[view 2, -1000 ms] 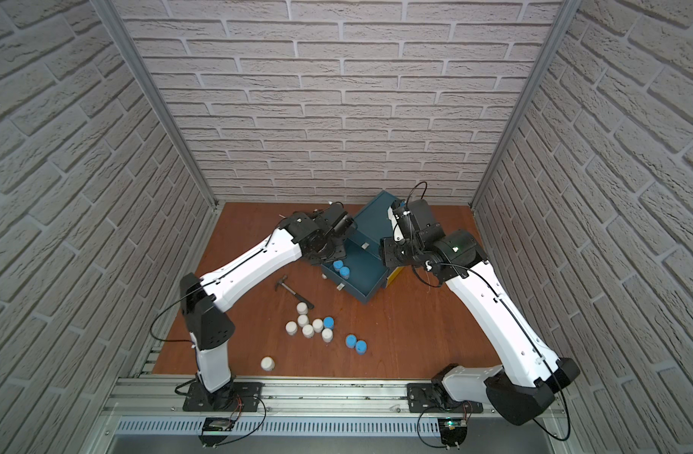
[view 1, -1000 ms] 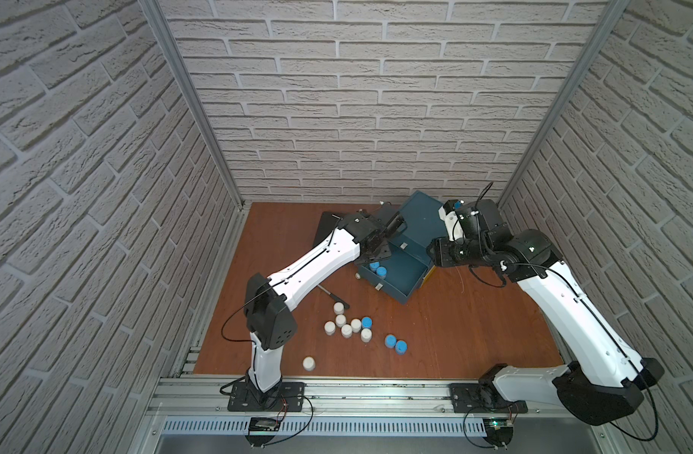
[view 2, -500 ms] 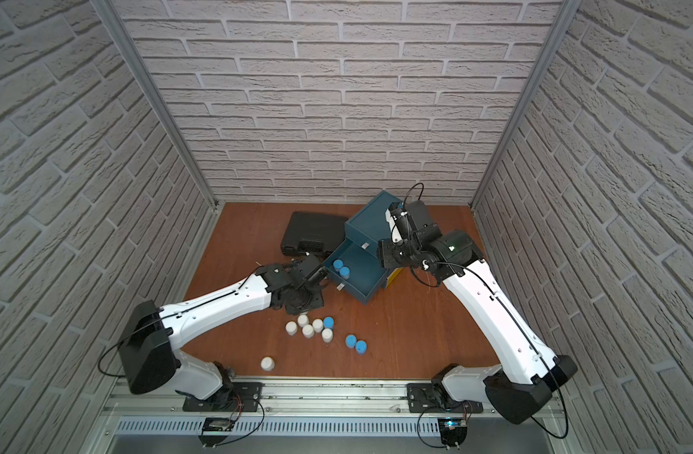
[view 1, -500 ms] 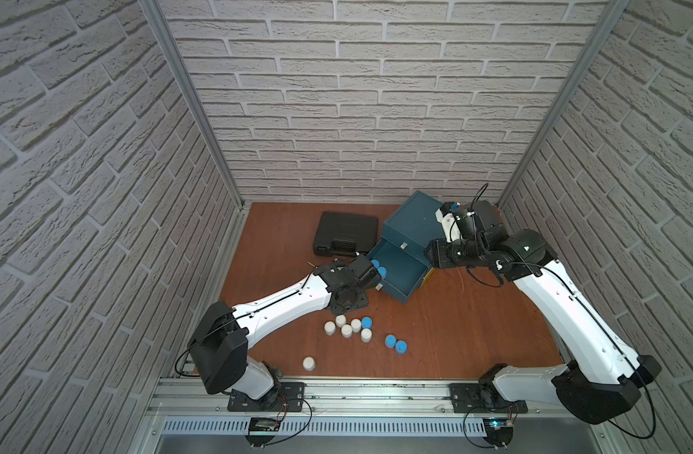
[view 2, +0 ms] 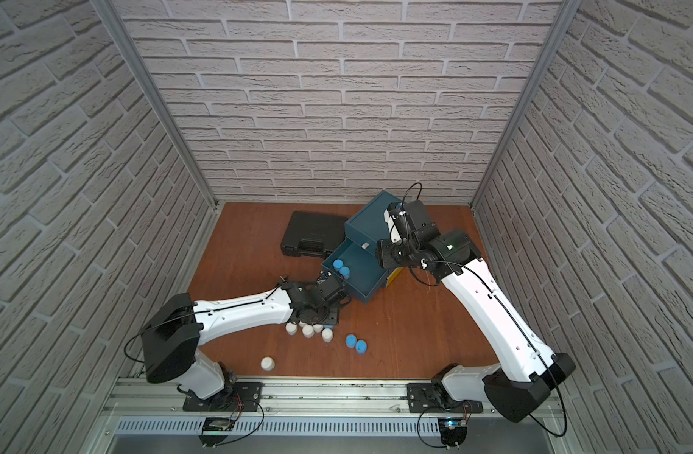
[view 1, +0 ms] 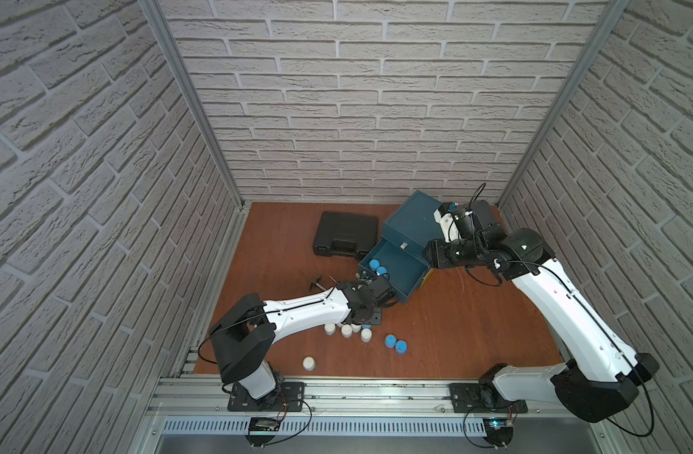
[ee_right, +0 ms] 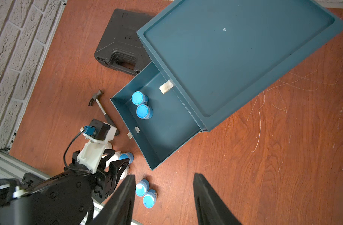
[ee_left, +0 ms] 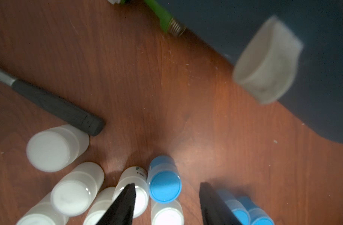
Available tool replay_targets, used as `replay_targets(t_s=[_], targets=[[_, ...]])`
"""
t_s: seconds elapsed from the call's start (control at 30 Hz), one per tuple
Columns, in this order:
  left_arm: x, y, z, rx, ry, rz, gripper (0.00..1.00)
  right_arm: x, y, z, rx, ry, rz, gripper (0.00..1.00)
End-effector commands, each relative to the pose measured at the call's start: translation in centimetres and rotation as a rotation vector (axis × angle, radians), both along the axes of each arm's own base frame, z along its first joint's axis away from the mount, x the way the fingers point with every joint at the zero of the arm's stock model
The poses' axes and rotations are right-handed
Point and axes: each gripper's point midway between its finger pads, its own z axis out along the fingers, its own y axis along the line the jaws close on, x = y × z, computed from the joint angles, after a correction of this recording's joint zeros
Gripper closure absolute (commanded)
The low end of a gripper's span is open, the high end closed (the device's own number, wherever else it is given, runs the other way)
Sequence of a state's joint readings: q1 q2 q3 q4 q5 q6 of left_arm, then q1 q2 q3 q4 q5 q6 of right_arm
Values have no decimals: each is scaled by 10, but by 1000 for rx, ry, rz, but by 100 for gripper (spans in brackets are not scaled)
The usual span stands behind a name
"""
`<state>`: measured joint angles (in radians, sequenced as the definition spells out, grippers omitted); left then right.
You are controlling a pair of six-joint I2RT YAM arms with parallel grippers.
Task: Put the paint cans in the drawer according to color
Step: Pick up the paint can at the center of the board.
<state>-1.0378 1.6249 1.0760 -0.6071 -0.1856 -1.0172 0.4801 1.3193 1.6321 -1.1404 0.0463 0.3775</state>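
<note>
Step in hand: pick-up of a light-blue paint can for the drawer. This is judged to be the approach, with no grip yet made.

Left gripper [ee_left: 166,185]: jaws spread, nothing pinched. It is held low over the cluster of cans near the worktop edge where the arms are mounted.

Blue can [ee_left: 161,169]: upright on the worktop, between the spread jaws and closer to one finger [ee_left: 127,196] than to the other. No contact can be made out. It is crowded by white cans [ee_left: 71,191], one of them just beside it under the nearer finger.

Next move, as judged: the jaws are to be lowered round the blue can and closed on it alone. The neighbouring white can may be knocked or caught unless the nearer finger is slipped between the two. The can is then to be carried to the drawer.

Drawer [ee_right: 172,124]: pulled open from the blue-green cabinet [view 1: 411,220] toward the middle of the worktop. Two blue cans [ee_right: 139,98] stand upright in it near one end wall.

Loose blue pair [view 1: 390,340]: on the worktop beside the cluster, apart from the drawer.

Lone white can [view 1: 309,363]: close to the mounting edge.

Right gripper [ee_right: 163,176]: jaws spread, empty, held above the worktop beside the cabinet.

Hammer [ee_right: 100,105], black case [view 1: 346,236]: not task items.
</note>
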Motion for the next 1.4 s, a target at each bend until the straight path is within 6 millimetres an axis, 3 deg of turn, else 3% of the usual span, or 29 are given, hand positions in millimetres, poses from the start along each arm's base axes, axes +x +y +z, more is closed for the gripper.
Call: replay_targets(t_s=[0.0,0.3,0.8,1.03,1.2,1.37], targets=[[6,-3,-6,33,-25,-19,41,2,0,7,18,-24,-2,47],[-3,-2,-22,83,12,-48,43,3,1,5,16,-19,-3,47],[-10,2,-31,174,82,-66,52,5,2,2,19,-16,-3,46],[-9,4,-31,185,78,-60,63,5,2,1,16,-15,-3,46],[-7,7,-23,191,60,-49,68,5,2,2,16,-18,-1,47],[-5,20,5,193,23,-6,69,6,2,3,17,-21,-3,46]])
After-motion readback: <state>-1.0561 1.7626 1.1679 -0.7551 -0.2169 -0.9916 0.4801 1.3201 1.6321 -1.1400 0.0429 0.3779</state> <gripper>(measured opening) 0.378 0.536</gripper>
